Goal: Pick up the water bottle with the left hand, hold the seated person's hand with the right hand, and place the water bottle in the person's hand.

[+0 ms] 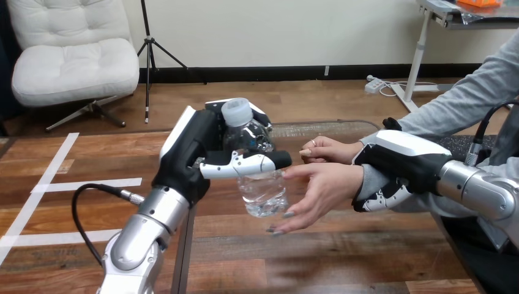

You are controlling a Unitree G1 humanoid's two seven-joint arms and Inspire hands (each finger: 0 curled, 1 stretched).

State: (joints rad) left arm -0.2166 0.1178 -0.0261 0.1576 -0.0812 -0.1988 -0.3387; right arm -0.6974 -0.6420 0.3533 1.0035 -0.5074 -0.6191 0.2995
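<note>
While the left hand (196, 150) grips the clear water bottle (263, 193) aloft, just at nine o'clock of the person's open hand (324, 187), the right hand (404, 162) is curled round that wrist (367, 177) — only the move into the palm and the release remain, I'd judge.

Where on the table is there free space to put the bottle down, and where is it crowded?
Free: the near table, below the person's hand, toward the near edge. Crowded: the middle, where the left hand holds the bottle close to the person's hand, and the right side, where the right hand grips the person's wrist.
</note>
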